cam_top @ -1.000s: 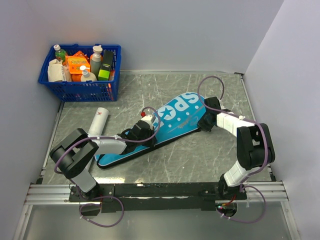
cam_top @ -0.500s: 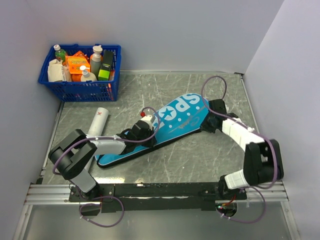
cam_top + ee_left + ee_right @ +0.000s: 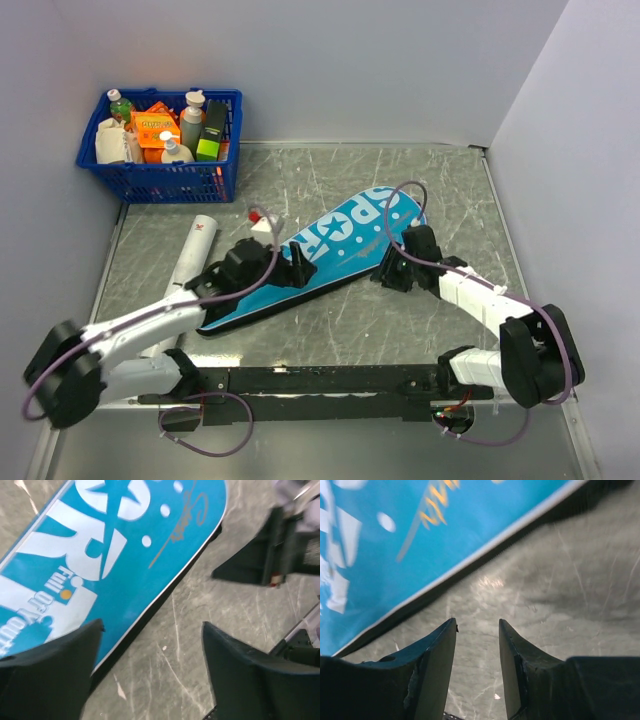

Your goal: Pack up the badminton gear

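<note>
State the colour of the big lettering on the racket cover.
White, on the teal racket cover; the left wrist view shows it best.

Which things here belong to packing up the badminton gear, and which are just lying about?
Belong to the job: teal cover lettered SPORT; long white tube.
Just lying about: blue basket in the far left corner, with its bottles and boxes.
</note>
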You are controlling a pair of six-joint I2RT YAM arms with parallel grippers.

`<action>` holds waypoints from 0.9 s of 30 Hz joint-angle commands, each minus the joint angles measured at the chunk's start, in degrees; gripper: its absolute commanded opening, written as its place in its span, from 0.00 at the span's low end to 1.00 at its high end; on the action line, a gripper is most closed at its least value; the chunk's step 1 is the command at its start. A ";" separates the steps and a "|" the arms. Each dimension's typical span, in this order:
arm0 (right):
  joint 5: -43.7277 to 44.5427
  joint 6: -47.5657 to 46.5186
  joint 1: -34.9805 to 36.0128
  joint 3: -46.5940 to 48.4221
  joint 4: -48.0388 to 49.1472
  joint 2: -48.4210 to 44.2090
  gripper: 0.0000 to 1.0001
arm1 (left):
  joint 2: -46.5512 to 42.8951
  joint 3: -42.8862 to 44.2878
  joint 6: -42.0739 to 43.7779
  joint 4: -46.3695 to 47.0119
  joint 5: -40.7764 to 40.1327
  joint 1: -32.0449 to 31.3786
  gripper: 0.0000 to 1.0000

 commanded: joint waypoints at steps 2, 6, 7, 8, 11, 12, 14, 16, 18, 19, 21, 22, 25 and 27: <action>-1.84 7.68 2.33 -2.98 13.08 1.83 0.48 | -13.66 -7.99 -1.02 -0.13 -5.23 -0.08 0.96; -1.49 11.29 2.69 -5.53 21.75 4.65 0.48 | -21.66 -11.79 -1.99 -0.02 -5.94 -0.08 0.96; -1.23 12.95 2.60 -6.32 23.35 4.56 0.48 | -21.85 -11.62 -1.04 -0.37 -4.90 -0.08 0.96; -0.27 13.84 2.69 -7.80 24.68 4.48 0.49 | -21.68 -11.44 -0.77 -0.72 -3.41 0.01 0.96; 0.70 17.00 2.69 -9.13 28.03 5.61 0.49 | -19.92 -10.83 -0.59 -0.29 -2.86 -0.16 0.96; 0.71 17.71 2.77 -9.22 28.46 6.66 0.49 | -19.49 -11.09 -0.68 0.06 -3.30 -0.17 0.96; 1.14 19.90 2.69 -10.01 29.69 7.46 0.50 | -18.78 -11.70 -0.41 1.11 -4.35 -0.60 0.97; 2.90 22.70 2.69 -11.59 31.97 7.99 0.51 | -17.55 -11.71 0.29 1.99 -6.37 -1.21 0.96; 5.35 24.30 2.78 -13.88 35.75 8.34 0.51 | -15.80 -11.53 0.64 3.04 -8.74 -1.83 0.96; 5.89 25.78 2.86 -14.58 37.16 8.69 0.51 | -15.09 -11.44 0.90 3.57 -9.45 -2.18 0.96; 7.55 27.46 2.86 -16.60 41.99 10.35 0.51 | -12.73 -11.27 1.34 4.71 -10.33 -3.15 0.96; 8.17 29.38 2.86 -17.22 43.48 11.06 0.51 | -11.76 -10.83 1.78 5.59 -11.73 -3.76 0.97; 9.49 32.81 2.86 -19.42 50.25 14.49 0.50 | -6.05 -8.21 3.53 5.43 -16.19 -6.49 0.97; 9.76 33.88 2.78 -20.04 54.28 17.21 0.36 | -1.04 -5.66 5.29 4.90 -20.59 -9.81 0.96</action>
